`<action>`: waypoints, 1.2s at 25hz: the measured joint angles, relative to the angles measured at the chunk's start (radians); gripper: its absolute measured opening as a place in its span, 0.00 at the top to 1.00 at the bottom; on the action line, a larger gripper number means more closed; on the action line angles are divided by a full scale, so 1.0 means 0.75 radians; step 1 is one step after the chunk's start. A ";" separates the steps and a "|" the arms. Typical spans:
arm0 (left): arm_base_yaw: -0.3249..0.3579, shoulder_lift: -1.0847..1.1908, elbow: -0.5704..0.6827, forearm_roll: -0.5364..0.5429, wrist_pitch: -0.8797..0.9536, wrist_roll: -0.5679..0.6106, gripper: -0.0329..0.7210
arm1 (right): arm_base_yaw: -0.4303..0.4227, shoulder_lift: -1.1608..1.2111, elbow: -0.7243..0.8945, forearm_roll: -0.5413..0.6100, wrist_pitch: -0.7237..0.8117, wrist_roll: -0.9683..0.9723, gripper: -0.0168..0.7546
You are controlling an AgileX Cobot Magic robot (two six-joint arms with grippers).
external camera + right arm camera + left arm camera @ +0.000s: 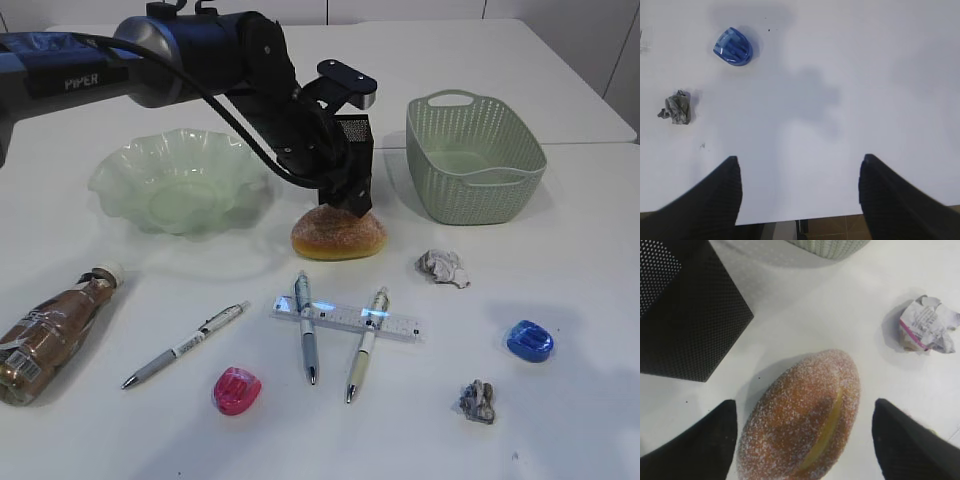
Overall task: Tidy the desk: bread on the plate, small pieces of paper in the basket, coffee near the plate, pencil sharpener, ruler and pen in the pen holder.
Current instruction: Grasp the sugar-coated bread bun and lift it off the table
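the left gripper (802,440) stands wide open above the oval golden-brown bun dusted with white sugar (339,233), one finger at each side of it, and it holds nothing yet. the bun lies on the large white tabletop (560,420), between the pale green glass dish with the wavy rim (180,180) and the sage-green woven-look plastic basket (475,155), just in front of the small black mesh box (355,150). to do this step well, i think the arm should go lower so the fingers meet the bun at its middle, close softly because the bread can squash, then lift it clear before moving to the dish.

the left wrist view shows the bun lying at a slant between the fingers, and a crumpled printed paper ball (927,325) near it; the exterior view hides this grip behind the arm. the right wrist view shows the right gripper (800,192) also open and empty, over bare table near its edge, with a blue sharpener (733,46) and a second grey paper ball (676,107) well apart from it; this gripper is not in the exterior view
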 joint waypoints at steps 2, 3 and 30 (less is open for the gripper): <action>0.000 0.000 0.000 -0.012 -0.010 0.000 0.16 | 0.000 0.000 0.000 0.000 0.000 0.000 0.25; 0.000 0.003 0.000 -0.022 -0.013 0.000 0.16 | 0.000 0.000 0.000 0.000 -0.006 0.000 0.25; 0.000 0.100 -0.030 0.001 0.034 0.013 0.28 | 0.000 0.000 0.000 -0.020 -0.011 -0.001 0.25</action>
